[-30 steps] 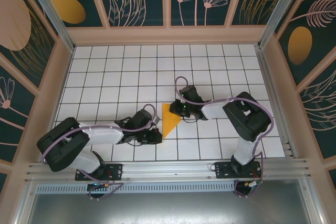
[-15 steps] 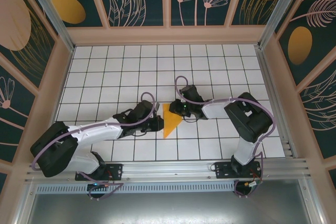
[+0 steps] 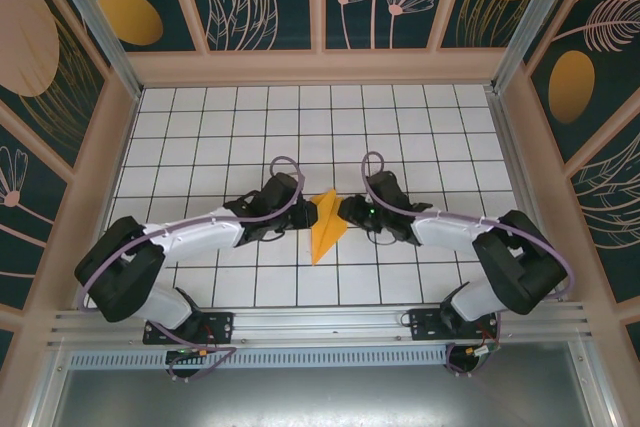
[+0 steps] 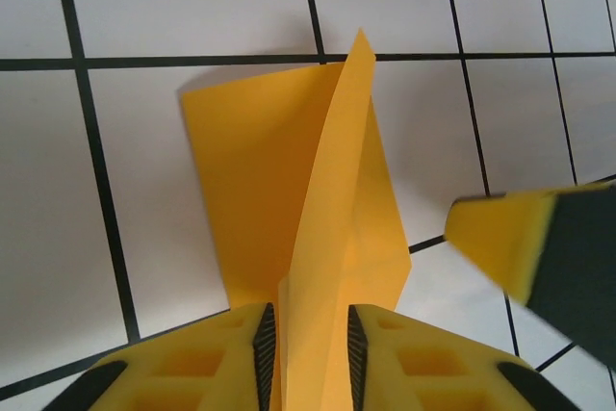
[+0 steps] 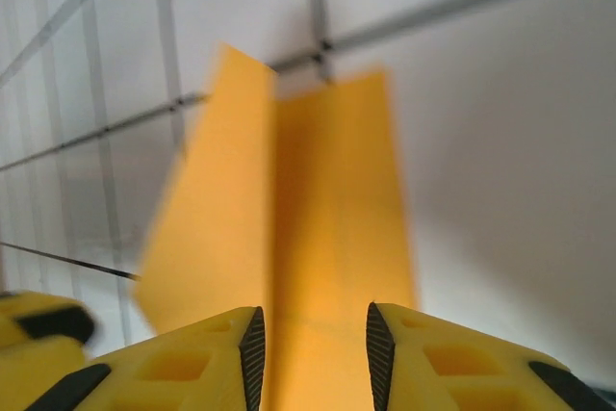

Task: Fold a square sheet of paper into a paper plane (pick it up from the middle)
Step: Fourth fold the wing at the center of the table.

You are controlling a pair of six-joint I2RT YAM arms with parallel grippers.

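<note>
Left wrist view, bottom edge: left gripper (image 4: 306, 339) has its yellow jaws slightly parted, straddling a raised fold of the paper (image 4: 289, 180). The gap is wider than the sheet, so it reads as let go, not pinching. Can't tell if a pad brushes the fold. A second yellow finger (image 4: 505, 243), the other arm's, pokes in from the right of that frame, just beside the paper's corner with a gap showing.

Right wrist view, blurred: right gripper (image 5: 310, 334) looks the same. Jaws partly apart at the bottom of the frame, paper running up between them, nothing visibly clamped.

Overhead: the paper sits just below frame centre on the white gridded table (image 3: 200, 127), between the two grippers facing in from left and right. It's a creased wedge, narrow tip toward the bottom of the frame, wide end toward the top. One flap stands up along the crease.

Handling, as a judgement: very light and thin, floppy away from the crease, stiffer along it. Likely skates on the smooth top, and a stray pinch will dent it for good. Best hold is the standing centre fold, mid-length, with a light pinch. The other gripper pins the flat part.
</note>
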